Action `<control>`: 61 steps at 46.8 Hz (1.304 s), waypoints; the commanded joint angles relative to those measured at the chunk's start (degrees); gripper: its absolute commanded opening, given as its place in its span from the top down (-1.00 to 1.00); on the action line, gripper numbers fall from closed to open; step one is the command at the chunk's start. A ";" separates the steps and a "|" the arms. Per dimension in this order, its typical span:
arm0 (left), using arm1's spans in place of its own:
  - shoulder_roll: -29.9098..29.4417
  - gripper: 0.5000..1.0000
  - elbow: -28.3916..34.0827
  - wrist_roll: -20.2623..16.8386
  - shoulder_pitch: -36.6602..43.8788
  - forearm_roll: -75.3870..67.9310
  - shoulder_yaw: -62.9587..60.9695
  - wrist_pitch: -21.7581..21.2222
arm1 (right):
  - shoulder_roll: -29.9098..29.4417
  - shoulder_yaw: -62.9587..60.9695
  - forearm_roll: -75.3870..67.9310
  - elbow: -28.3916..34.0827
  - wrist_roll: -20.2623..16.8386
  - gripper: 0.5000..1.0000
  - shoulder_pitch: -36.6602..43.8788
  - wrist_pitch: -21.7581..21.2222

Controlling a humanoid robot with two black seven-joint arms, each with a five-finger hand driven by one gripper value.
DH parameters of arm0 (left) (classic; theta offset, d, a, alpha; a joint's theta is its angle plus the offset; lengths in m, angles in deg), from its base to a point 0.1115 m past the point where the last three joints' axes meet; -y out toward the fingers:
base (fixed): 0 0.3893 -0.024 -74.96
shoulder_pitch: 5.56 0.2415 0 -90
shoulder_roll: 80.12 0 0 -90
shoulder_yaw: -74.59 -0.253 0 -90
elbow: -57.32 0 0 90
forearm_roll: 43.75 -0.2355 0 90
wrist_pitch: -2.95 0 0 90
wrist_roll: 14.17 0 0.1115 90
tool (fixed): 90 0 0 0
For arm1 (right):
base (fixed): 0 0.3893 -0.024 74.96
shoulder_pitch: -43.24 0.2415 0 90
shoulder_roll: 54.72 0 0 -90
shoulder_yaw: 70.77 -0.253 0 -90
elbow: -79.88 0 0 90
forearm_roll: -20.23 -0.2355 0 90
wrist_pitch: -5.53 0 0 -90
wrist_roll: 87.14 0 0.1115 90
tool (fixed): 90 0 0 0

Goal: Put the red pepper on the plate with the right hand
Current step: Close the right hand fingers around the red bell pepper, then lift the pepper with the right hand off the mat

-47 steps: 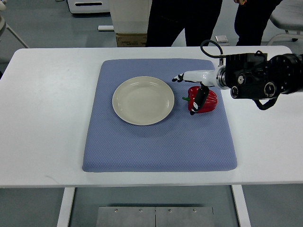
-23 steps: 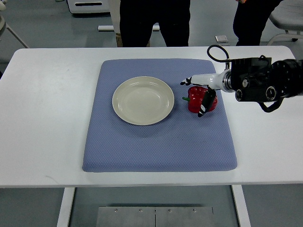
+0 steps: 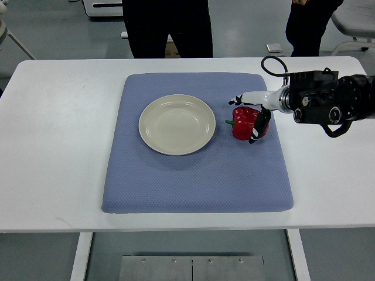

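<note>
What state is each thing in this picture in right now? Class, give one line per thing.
Red pepper: on the blue mat, right of the plate, not on it.
Plate: empty, on the mat.
Blue mat: flat on the white table.
Right hand: at the pepper, fingers around its right side; pepper not lifted.
Two people: standing behind the table.

Bright, even overhead lighting, no hard shadows anywhere. White table (image 3: 53, 146) runs close to blown out, surface detail mostly lost. Blue mat (image 3: 193, 181) exposes fine, weave texture visible. Cream plate (image 3: 177, 124) shows only a soft shading along its rim. Red pepper (image 3: 243, 124) has small specular highlights (slightly glossy skin) and a faint shadow under its near side. Right hand (image 3: 255, 117): white shell fairly bright, dark fingertips hard to resolve. Focus is sharp across the table, no motion blur. Table edges bow slightly, mild lens distortion.
</note>
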 commanded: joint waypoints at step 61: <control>0.00 -1.00 0.00 0.00 0.00 0.00 0.00 0.00 | -0.65 3.83 -3.86 -1.44 5.50 1.00 13.84 -12.08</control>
